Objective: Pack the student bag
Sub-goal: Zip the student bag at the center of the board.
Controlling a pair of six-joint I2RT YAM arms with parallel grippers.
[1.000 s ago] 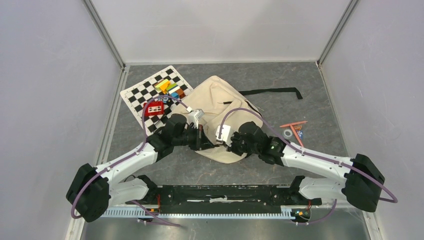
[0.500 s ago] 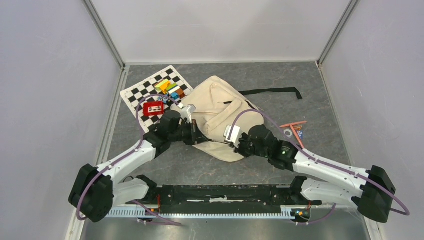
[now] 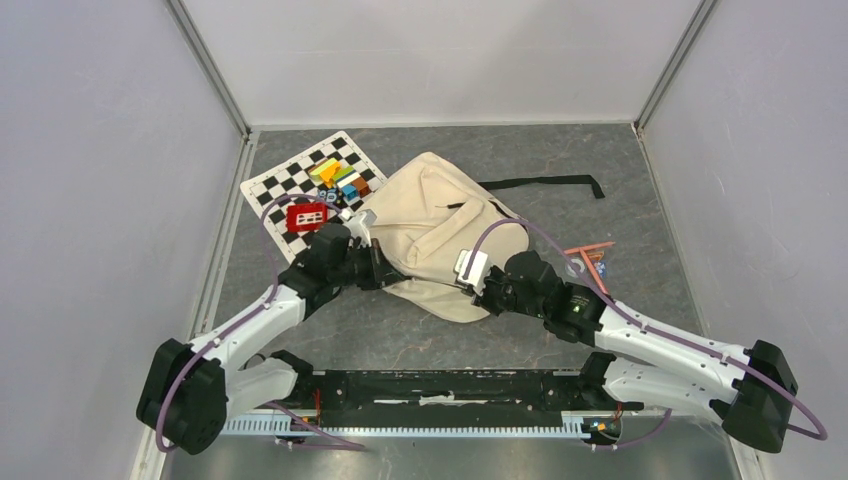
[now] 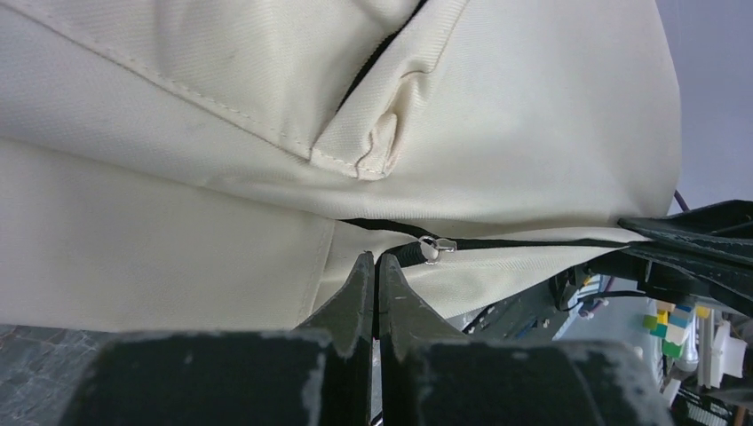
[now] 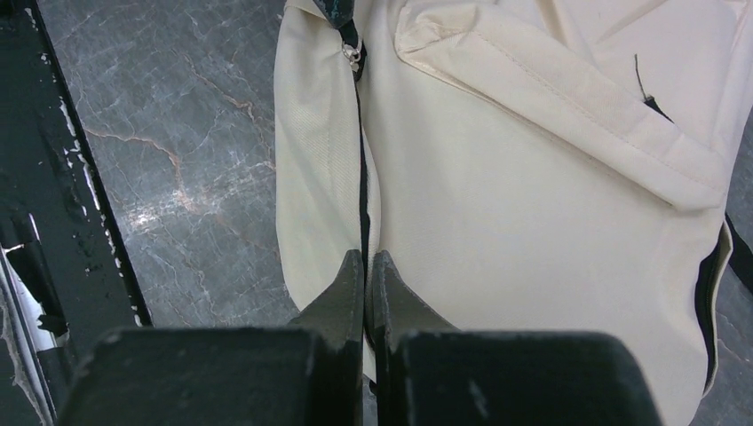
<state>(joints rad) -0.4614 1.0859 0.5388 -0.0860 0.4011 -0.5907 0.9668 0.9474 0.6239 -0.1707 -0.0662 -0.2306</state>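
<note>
Worktop: grey marbled worktop [image 3: 650, 200]. Everything sits on it, with the arm bases along the near edge.
Bag: the cream student bag [image 3: 430, 210] lies flat about mid-worktop, right beside the checkered mat, and both arms are pinching its near edge. It's barely budged over the last second, so it seems to be held steady.
Mat: black-and-white checkered mat [image 3: 272, 190] at the far left, with coloured blocks [image 3: 340, 178] and a red card-like thing [image 3: 307, 216] on it.
Right arm: the right end effector [image 5: 366, 257] is fully closed and pinches the bag's near-right edge right on the black zip line. A second ago it was nearer the middle; it's since moved out to its own right.
Left arm: the left end effector [image 4: 375, 263] is clamped tight too, no gap, and grips the black zip pull [image 4: 404, 256]. It's gone the other way, off to the left along the bag's edge.
Meaning: the two are spreading apart, so I reckon the zip is being run along while the right one anchors the fabric. The blocks and bits are still outside the bag, so my guess is it's being opened, early days. Can't tell from either wrist view whether the teeth have parted.
Loose bits: small orange and grey bits [image 3: 588, 255] lie right of the bag.
Slider: tiny silver zip slider [image 4: 429, 247] sits just past the left fingertips.
</note>
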